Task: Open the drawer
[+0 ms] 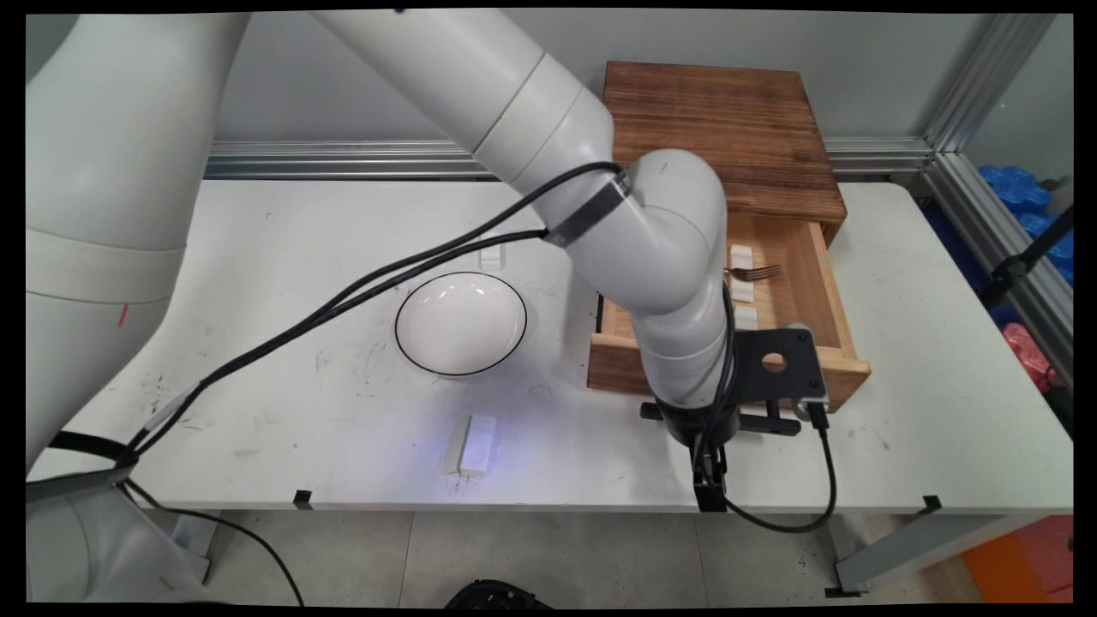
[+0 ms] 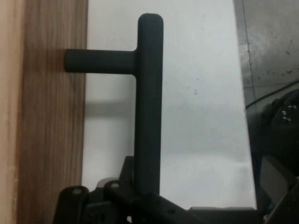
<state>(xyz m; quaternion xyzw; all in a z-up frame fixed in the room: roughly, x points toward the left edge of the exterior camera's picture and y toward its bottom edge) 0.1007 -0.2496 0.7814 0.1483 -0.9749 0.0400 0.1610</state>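
Right at the front edge of the surface (image 1: 300, 403) lies a small white block (image 1: 470, 446), all by itself, with grey floor (image 1: 557, 557) below the edge.

A little further in, the arm bends straight down so that the gripper (image 1: 708, 427) meets the black handle (image 1: 771, 422) of the drawer (image 1: 613, 364) from above. In the hand view the bar of the handle (image 2: 148, 102) runs down into the black linkage, so the gripper sits right on it. The jaws are not squeezed on the bar and only sit around it. A black plate (image 1: 776, 364) with a round hole sticks out beside the wrist, and a black cable (image 1: 823, 497) loops down from it past the edge.

To the left sits a white bowl (image 1: 461, 323) with a thin dark rim, and nothing is in it. Just past it lies another little white block (image 1: 492, 255).

The drawer is out, so I can look inside. A fork (image 1: 758, 272) lies there next to some white blocks (image 1: 740, 254) in a row. The arm hides the left part of the drawer.

The drawer belongs to a brown wooden box (image 1: 720, 128) at the back of the surface. The white top has dark scuffs and scratches. Behind it a metal rail (image 1: 343, 158) runs along a plain grey wall (image 1: 343, 94). Far off to the right are some blue bags (image 1: 1020, 193).
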